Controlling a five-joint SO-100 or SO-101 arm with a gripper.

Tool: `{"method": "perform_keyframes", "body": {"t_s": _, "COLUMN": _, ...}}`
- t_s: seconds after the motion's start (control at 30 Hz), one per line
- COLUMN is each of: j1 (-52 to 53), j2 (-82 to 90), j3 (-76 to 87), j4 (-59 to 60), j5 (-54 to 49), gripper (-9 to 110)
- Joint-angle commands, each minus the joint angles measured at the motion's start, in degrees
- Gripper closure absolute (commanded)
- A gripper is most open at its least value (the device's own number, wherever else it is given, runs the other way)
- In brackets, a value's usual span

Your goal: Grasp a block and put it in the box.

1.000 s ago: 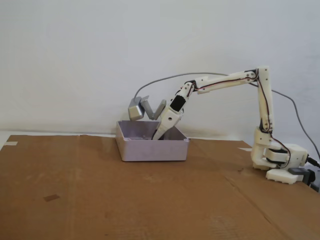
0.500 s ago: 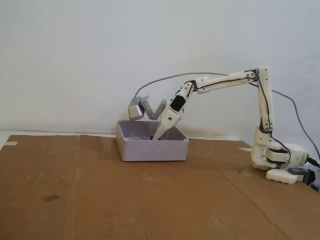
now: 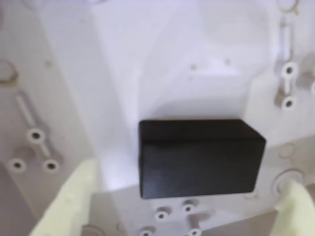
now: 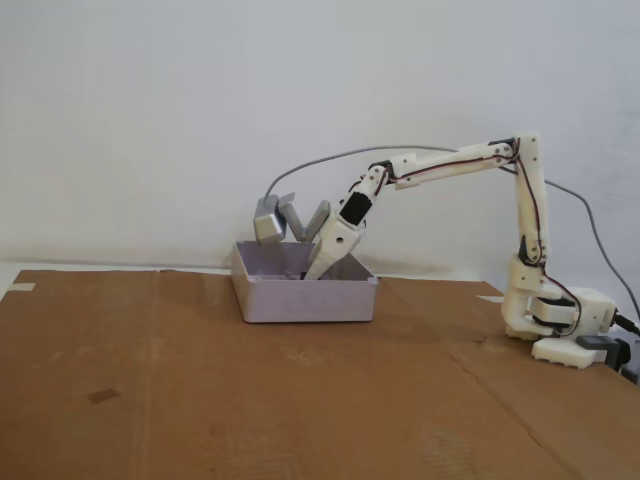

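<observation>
Cardboard sheet (image 4: 200,380): brown, flat, covering the tabletop in the fixed view; a small dark mark on the left part, creases toward the right.
Box (image 4: 300,298): pale lilac-grey, low-walled, standing on the cardboard left of centre in the fixed view; interior floor (image 3: 162,64) filling most of the wrist view, with round bosses and moulded ribs along its sides.
Grey camera housing (image 4: 268,220): held above the box's rear left corner, on the arm's wrist, in the fixed view.
Gripper (image 4: 312,268): reaching down inside the box in the fixed view, tips hidden behind the front wall; in the wrist view (image 3: 187,206) two pale yellowish fingers at the lower left (image 3: 74,201) and lower right (image 3: 298,209) corners, spread wide, gripping nothing.
Block (image 3: 197,157): matte black, lying flat on the box floor, long side across the wrist view, between the spread fingers and clear of both; mostly hidden in the fixed view.
Arm (image 4: 450,165): white, stretched leftward from its base, red wiring along the links.
Base (image 4: 560,325): at the right edge of the cardboard, well apart from the box.
</observation>
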State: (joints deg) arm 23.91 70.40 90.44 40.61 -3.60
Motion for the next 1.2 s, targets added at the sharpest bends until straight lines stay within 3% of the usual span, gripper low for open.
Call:
{"method": "perform_keyframes", "body": {"t_s": 0.0, "j1": -1.05, "j2": 2.81, "j3": -6.77, "j4": -2.72, "j5": -0.18, "gripper": 58}}
{"method": "perform_keyframes", "body": {"t_s": 1.17, "j1": -6.15, "j2": 3.60, "j3": -31.11, "j4": -1.93, "j5": 0.35, "gripper": 58}}
